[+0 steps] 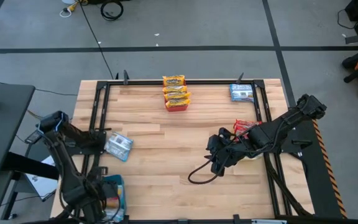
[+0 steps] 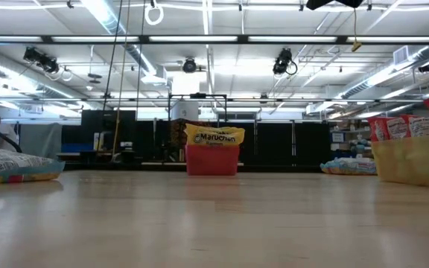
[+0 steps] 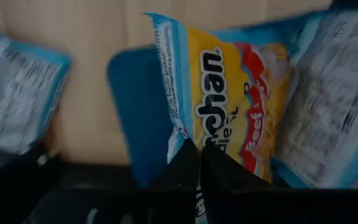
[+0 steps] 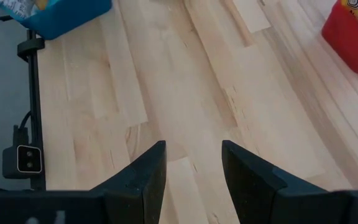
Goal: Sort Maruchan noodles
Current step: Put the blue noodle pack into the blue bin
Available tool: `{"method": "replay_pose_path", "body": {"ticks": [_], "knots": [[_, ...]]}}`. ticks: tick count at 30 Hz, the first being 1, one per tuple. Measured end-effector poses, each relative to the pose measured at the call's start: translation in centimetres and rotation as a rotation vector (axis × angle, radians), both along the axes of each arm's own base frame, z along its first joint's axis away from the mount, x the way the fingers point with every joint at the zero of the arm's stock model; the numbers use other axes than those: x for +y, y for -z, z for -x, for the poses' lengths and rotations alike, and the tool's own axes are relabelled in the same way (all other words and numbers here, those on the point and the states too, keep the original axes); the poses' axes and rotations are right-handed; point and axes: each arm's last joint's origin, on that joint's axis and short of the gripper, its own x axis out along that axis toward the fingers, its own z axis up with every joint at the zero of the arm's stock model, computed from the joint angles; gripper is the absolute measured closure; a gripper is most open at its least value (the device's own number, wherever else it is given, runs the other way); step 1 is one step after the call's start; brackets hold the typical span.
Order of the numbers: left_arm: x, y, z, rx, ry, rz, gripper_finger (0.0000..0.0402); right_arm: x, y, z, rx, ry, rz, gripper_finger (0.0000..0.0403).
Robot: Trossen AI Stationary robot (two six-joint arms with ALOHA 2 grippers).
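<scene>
Blue-edged yellow Maruchan packet (image 3: 229, 99)

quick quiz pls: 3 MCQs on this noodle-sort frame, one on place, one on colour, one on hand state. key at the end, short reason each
1. Where does the red tray with yellow-orange packets stand?
A. Far edge of the table, near its middle
B. Near edge, beside the left arm
C. Under the right arm

2. What colour are the edges of the packet at the left hand?
A. Red
B. Green
C. Blue

3. How is the right hand?
A. Shut on a packet
B. Open, nothing between its fingers
C. Shut on a tray

Key:
1 A: the high view shows the red tray at the table's far edge, about midway across.
2 C: the left wrist view shows a blue-edged packet pinched at its end by the shut fingers, over a blue tray.
3 B: the right wrist view shows bare table in the gap between the parted fingers.
</scene>
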Motion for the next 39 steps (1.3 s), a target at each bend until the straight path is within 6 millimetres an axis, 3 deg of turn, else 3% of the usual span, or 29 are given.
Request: {"method": "replay_pose_path", "body": {"ticks": [11,18,23,31,39], "knots": [[-1.1,1.0,-0.5,0.013,-0.101,0.040,0.0390,0.0,0.0,0.0,0.003,-0.005,-0.003,0.0242],[-1.4,-0.8,-1.2,0.036,-0.121,0.105,0.0388,0.1,0.0,0.0,0.018,-0.037,-0.017,0.0242],[-1.1,-2.3,-1.9,-0.107,-0.202,0.108,0.0387,-0.3,0.0,-0.2,0.022,-0.039,-0.012,0.0242],[-3.4,-0.2,-0.8,-0.209,-0.203,0.028,0.0389,-0.4,0.0,-0.2,0.023,-0.045,-0.010,0.0242],[-3.8,0.5,-1.5,-0.351,-0.291,0.000,0.0389,-0.4,0.0,-0.2,0.022,-0.053,-0.003,0.0242]]}}
